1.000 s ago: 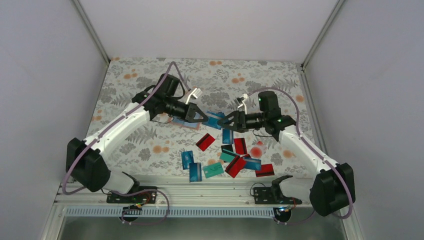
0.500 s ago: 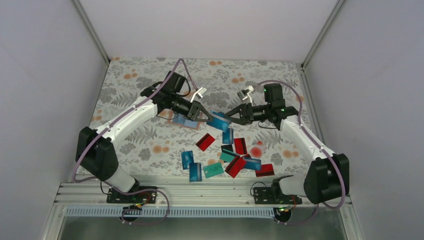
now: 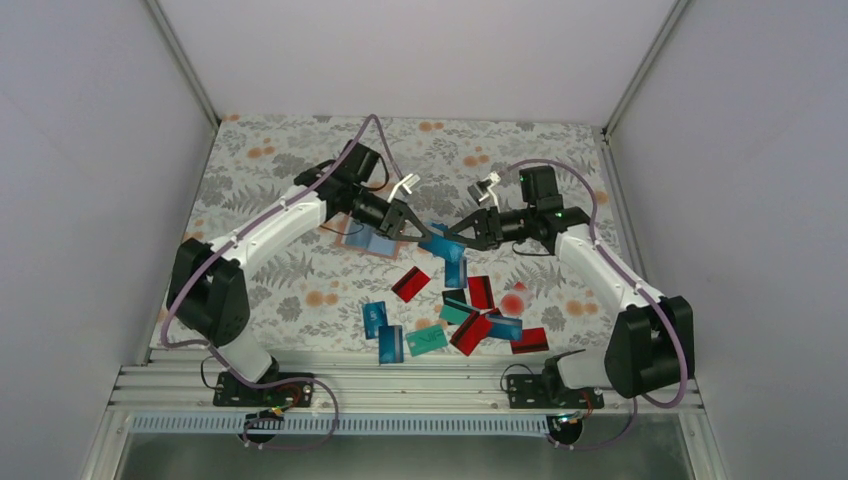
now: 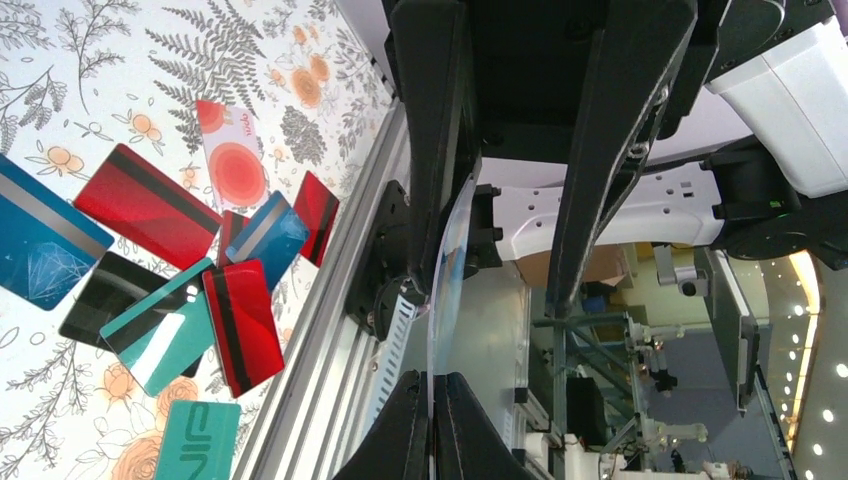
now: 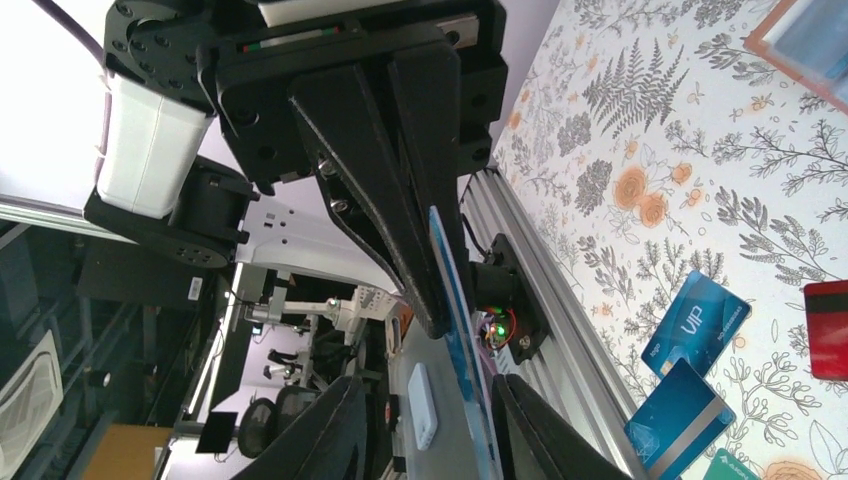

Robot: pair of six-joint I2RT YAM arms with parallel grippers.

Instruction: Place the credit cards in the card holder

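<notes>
Left hand (image 4: 432,405) is pinched tight on a blue card (image 4: 447,290), seen edge-on. Right hand (image 5: 428,410) at 3 o'clock, fingers part-open either side of it, contact unclear. Card holder (image 3: 350,244) at 9 o'clock, half hidden. Other credit cards (image 3: 455,315) at 6 o'clock on the desk (image 3: 260,200).

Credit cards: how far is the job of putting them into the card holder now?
Done: little; the card holder shows something blue, maybe one card. In hand: the left gripper pinches a blue card, the right gripper open around it. Remaining: about a dozen loose cards.
</notes>
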